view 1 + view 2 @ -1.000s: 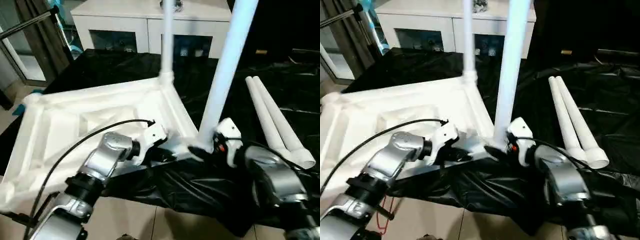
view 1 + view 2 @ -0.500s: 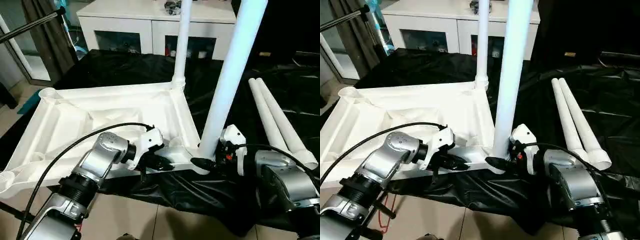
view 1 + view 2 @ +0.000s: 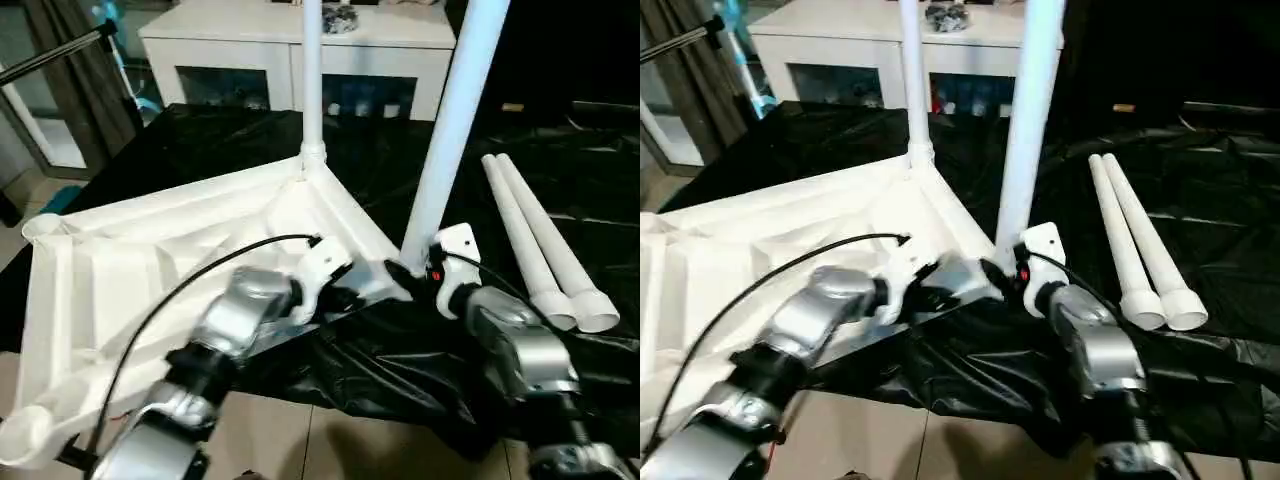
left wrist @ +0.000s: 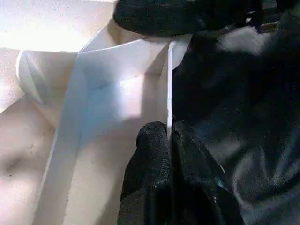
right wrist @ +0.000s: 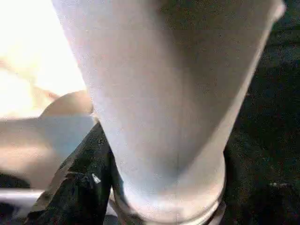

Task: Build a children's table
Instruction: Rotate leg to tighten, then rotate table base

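On the black sheet: the upside-down tabletop (image 3: 170,250) rests with its ribbed underside showing, 2 legs standing in corner sockets.
Near corner: the right gripper (image 3: 408,278) grips the base of the near leg (image 3: 450,130) where it meets the socket; its fingers stand fairly wide around the tube, narrower than 1 second ago.
Left side: the left gripper (image 4: 169,140) stays pinched nearly shut on the thin rim of the tabletop beside that corner.
Change: the tabletop has swung on the sheet since half a second ago, both arms turning with it.
Far corner: the far leg (image 3: 312,80) stands upright.
Spare parts: 2 loose legs (image 3: 545,240) lie side by side to the right.
Meaning: probably the 2nd leg is being seated; 2 remain.
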Motion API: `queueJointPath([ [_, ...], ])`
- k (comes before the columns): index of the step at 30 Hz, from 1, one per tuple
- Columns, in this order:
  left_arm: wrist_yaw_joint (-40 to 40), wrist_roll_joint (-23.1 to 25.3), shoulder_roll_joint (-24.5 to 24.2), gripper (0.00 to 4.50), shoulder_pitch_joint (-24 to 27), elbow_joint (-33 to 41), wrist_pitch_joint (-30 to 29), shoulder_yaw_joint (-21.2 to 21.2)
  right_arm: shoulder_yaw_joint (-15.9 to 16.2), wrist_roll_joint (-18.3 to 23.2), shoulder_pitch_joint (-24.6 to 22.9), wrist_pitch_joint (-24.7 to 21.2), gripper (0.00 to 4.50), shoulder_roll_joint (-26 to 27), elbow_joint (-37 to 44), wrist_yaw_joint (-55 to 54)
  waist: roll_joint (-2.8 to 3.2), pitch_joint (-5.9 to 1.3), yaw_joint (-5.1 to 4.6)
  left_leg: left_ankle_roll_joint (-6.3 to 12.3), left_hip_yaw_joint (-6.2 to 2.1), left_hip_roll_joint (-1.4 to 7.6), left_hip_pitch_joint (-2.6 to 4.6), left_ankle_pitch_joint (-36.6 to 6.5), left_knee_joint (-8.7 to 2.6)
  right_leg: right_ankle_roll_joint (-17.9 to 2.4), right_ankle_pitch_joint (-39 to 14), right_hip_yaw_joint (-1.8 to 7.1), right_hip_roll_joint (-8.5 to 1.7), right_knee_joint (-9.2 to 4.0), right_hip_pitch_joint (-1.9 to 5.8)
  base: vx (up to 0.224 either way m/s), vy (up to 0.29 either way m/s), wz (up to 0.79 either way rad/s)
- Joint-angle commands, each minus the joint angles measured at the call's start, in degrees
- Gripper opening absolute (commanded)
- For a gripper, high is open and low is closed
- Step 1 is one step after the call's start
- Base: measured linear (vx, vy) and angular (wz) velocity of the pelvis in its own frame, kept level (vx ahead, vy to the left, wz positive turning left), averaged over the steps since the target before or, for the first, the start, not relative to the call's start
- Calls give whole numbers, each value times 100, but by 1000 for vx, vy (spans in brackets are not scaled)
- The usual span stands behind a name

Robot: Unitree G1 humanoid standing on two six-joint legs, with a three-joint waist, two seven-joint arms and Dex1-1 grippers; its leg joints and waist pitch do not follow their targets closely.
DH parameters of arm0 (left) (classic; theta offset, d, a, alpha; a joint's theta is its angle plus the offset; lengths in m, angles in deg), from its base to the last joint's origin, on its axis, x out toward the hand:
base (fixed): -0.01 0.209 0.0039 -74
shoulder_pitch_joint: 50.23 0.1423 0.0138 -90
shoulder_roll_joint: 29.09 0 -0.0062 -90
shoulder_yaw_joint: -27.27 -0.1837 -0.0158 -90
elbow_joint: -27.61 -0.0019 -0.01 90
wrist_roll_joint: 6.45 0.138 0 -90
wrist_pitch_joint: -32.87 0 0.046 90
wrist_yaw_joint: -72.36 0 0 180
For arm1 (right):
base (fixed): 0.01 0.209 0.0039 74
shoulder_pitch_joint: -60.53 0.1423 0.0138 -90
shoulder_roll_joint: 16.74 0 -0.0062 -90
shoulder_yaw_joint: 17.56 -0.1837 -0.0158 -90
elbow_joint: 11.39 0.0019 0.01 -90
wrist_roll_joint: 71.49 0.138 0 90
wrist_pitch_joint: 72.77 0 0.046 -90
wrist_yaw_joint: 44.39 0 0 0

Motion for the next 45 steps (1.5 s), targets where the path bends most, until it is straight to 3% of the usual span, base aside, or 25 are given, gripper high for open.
queueJointPath([
  [1, -130, -254, 395, 0, -286, 148, 277, 68, 301, 41, -151, -247, 305, 307, -291, -24, -93, -298, -3, 173, -40, 144, 79, -1406, -445, -944, -1615, 192, -250, -496, 225, 0, 0, 0],
  [6, 6, -91, 400, 0, -273, 54, 625, -164, 206, -99, -127, -84, 368, 393, -306, -266, -45, -303, -7, 175, -49, 149, 73, -1441, -455, -951, -1476, 188, -244, -495, 223, 0, 0, 0],
  [13, -108, -6, 423, 0, -355, -312, 1262, -213, 86, -24, -483, -178, 368, -11, 721, -180, -46, -301, 54, 165, -35, 161, 105, -1550, -467, -892, -1523, 210, -249, -517, 216, 0, 0, 0],
  [14, -152, -68, 491, 0, -390, -369, 1348, -118, 97, 30, -800, -195, 368, -364, 1269, 184, -69, -304, 105, 203, -31, 171, 92, -1400, -460, -847, -1433, 215, -254, -507, 245, 0, 0, 0],
  [16, -164, -75, 512, 0, -400, -395, 1391, -89, 88, 38, -888, -187, 368, -454, 1411, 288, -77, -329, 194, 299, -6, 197, 150, -1282, -423, -887, -1112, 247, -249, -484, 191, 0, 0, 0],
  [17, -226, -88, 550, 0, -433, -459, 1447, -30, -14, 122, -1048, -202, 368, -630, 1663, 467, -104, -338, 178, 344, -26, 179, 46, -1024, -423, -922, -779, 231, -245, -417, 287, 0, 0, 0],
  [21, -353, -161, 576, 45, -505, -639, 1621, 108, -371, 388, -1344, -315, 375, -1011, 2209, 745, -157, -346, 183, 614, -14, 151, 9, -802, -380, -990, -517, 223, -257, -397, 288, 0, 0, 0],
  [24, -364, -152, 505, 67, -505, -687, 1787, 132, -418, 586, -1501, -497, 375, -1209, 2563, 886, -119, -367, 214, 771, -11, 176, 27, -652, -345, -1151, -263, 228, -255, -360, 261, 0, 0, 0],
  [25, -364, -152, 505, 77, -505, -687, 1787, 132, -418, 586, -1501, -497, 375, -1209, 2563, 886, -134, -360, 203, 785, -8, 175, 23, -675, -346, -1160, -249, 227, -250, -363, 264, 0, 0, 0],
  [26, -380, -136, 426, 94, -468, -575, 1763, 160, -324, 656, -1556, -623, 375, -1238, 2667, 1007, -101, -351, 196, 770, -11, 173, 19, -744, -353, -1179, -320, 220, -258, -364, 260, 0, 0, 0],
  [28, -1013, 27, -36, 105, -300, 115, 1380, 597, 171, 609, -1644, -914, 375, -1169, 2703, 1197, -124, -330, 153, 710, -17, 177, 5, -930, -375, -1164, -535, 210, -250, -376, 281, 0, 0, 0],
  [30, -1206, 63, -140, 126, -267, 261, 1269, 744, 276, 536, -1638, -906, 375, -1139, 2652, 1179, -112, -307, 81, 559, -31, 159, -5, -1131, -404, -1081, -931, 197, -245, -411, 284, 0, 0, 0],
  [32, -1461, 89, -354, 137, -196, 487, 1089, 1017, 390, 435, -1589, -985, 375, -1078, 2511, 1086, -141, -294, 38, 430, -30, 157, 39, -1293, -410, -1016, -1333, 205, -236, -450, 248, 0, 0, 0],
  [34, -1649, 164, -638, 144, -99, 687, 931, 1245, 463, 355, -1516, -1076, 375, -1016, 2379, 960, -103, -276, 20, 296, -34, 163, 59, -1398, -437, -940, -1571, 218, -211, -470, 210, 0, 0, 0],
  [35, -1746, 237, -843, 148, -23, 833, 814, 1395, 491, 326, -1462, -1147, 375, -960, 2295, 881, -113, -296, 21, 254, -43, 177, 73, -1386, -435, -947, -1469, 222, -208, -436, 211, 0, 0, 0],
  [36, -1879, 382, -1225, 165, 132, 1097, 569, 1689, 564, 264, -1367, -1242, 375, -881, 2172, 744, -118, -287, -3, 240, -49, 167, 40, -1342, -454, -944, -1336, 221, -195, -424, 215, 0, 0, 0],
  [37, -1893, 419, -1309, 178, 169, 1152, 516, 1744, 576, 254, -1347, -1261, 375, -862, 2148, 718, -95, -302, 2, 186, -72, 183, 50, -1309, -455, -969, -1220, 216, -207, -378, 224, 0, 0, 0],
  [38, -1954, 636, -1821, 178, 423, 1511, 169, 2016, 651, 201, -1236, -1356, 375, -756, 2010, 584, -90, -306, -26, 145, -70, 169, 44, -1242, -454, -985, -1039, 219, -193, -349, 220, 0, 0, 0],
  [40, -1952, 774, -2060, 178, 556, 1638, 19, 2075, 681, 173, -1183, -1345, 375, -712, 1935, 548, -97, -306, -76, 126, -58, 165, 70, -1181, -448, -1032, -795, 225, -175, -345, 205, 0, 0, 0],
  [42, -1987, 973, -2408, 178, 816, 1851, -280, 2126, 695, 138, -1069, -1354, 375, -624, 1779, 438, -92, -310, -50, 138, -40, 179, 115, -1049, -429, -1145, -494, 239, -176, -323, 189, 0, 0, 0],
  [45, -2130, 1229, -2832, 178, 1118, 1905, -551, 2293, 658, 72, -799, -1371, 375, -443, 1420, 166, -75, -282, 8, 97, -27, 168, 123, -1131, -452, -1165, -574, 245, -166, -321, 159, 0, 0, 0],
])
